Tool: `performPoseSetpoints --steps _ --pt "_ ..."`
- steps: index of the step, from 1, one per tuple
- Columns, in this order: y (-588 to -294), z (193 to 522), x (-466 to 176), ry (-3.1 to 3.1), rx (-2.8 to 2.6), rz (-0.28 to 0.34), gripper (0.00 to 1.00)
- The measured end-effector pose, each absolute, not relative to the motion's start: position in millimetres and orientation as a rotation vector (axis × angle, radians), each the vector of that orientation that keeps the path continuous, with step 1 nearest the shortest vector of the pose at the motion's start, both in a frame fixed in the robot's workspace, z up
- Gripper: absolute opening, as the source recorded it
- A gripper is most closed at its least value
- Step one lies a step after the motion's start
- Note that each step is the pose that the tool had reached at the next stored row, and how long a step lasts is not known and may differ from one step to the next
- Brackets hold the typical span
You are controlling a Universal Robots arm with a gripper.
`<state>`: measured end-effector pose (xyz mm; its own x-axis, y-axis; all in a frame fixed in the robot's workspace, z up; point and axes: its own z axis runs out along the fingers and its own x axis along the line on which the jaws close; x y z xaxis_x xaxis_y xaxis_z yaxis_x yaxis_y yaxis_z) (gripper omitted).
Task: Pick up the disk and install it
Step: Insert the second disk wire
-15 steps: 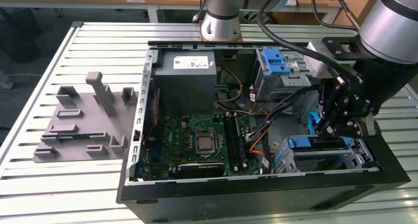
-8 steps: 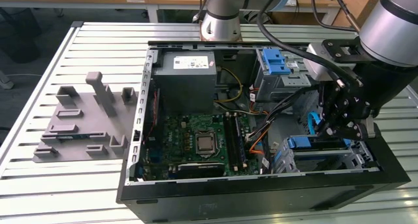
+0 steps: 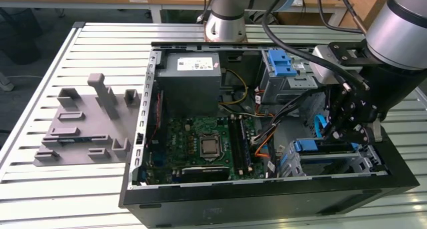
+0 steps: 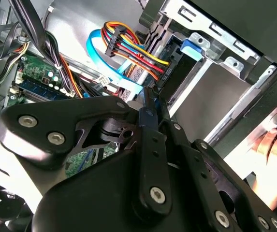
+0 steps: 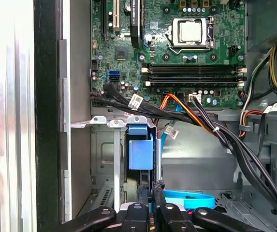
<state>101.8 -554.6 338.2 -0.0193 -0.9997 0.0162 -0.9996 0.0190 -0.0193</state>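
Fingers (image 5: 144, 195) look almost closed, tips close together with only a small gap in both wrist views. They sit inside the computer case (image 3: 267, 201) right at the end of the blue-framed disk (image 5: 140, 152); whether they actually pinch its frame can't be told.

Slatted metal tabletop (image 3: 67, 199) carries the computer case, which lies on its side with its panel off. Grey moulded holder block (image 3: 80, 134) sits on the tabletop just outside the case, on the exterior view's left. Motherboard (image 3: 200, 144) covers the case floor, filled CPU socket near its middle. Metal drive cage (image 3: 333, 164) fills the case corner toward the exterior view's right. The disk stands on edge in a slot of that cage, blue end facing the fingers. Bundled cables (image 5: 201, 121) cross the case between the motherboard and the cage. A person's hand (image 4: 276, 145) rests just outside the case wall.
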Motion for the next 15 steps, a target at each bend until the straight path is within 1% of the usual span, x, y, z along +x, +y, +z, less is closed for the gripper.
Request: performPoseSetpoints --steps 15 --pt "-554.7 335.6 102.9 2.241 -2.198 -0.039 0.16"
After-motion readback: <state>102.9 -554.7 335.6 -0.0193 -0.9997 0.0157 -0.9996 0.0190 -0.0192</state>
